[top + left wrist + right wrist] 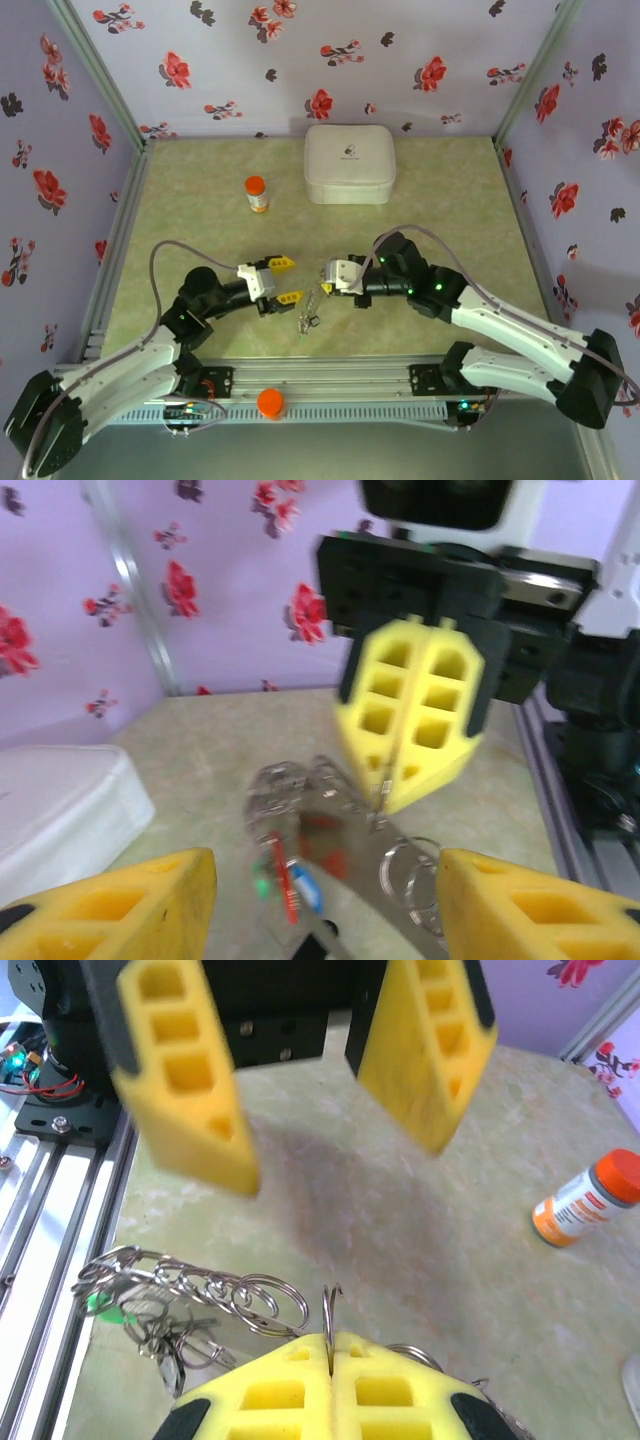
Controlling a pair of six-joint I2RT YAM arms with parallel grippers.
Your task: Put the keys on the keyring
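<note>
The green mottled worktop [450, 200] carries everything. A white zipped case [349, 163] sits well beyond both sets of fingers, at the far side.

The left fingers [286, 281] are released, their yellow pads spread apart with nothing between them, and they point across at the right fingers [330, 1390]. Those are clenched pad to pad, and a thin grey loop of the keyring [330, 1312] stands up edge-on out of the seam between them.

An orange-capped bottle [257, 194] stands beyond the left fingers, well apart from both pairs.

A short chain of silver split rings [232, 1296] trails from just beside the right fingertips towards the left fingers.

The keys [308, 320] hang in a loose silver bunch at the end of that chain. They lie between the two sets of fingers and slightly nearer the arm bases. Green, red and blue tags [285, 875] show among them, though the left wrist view is too blurred to tell the keys apart.
</note>
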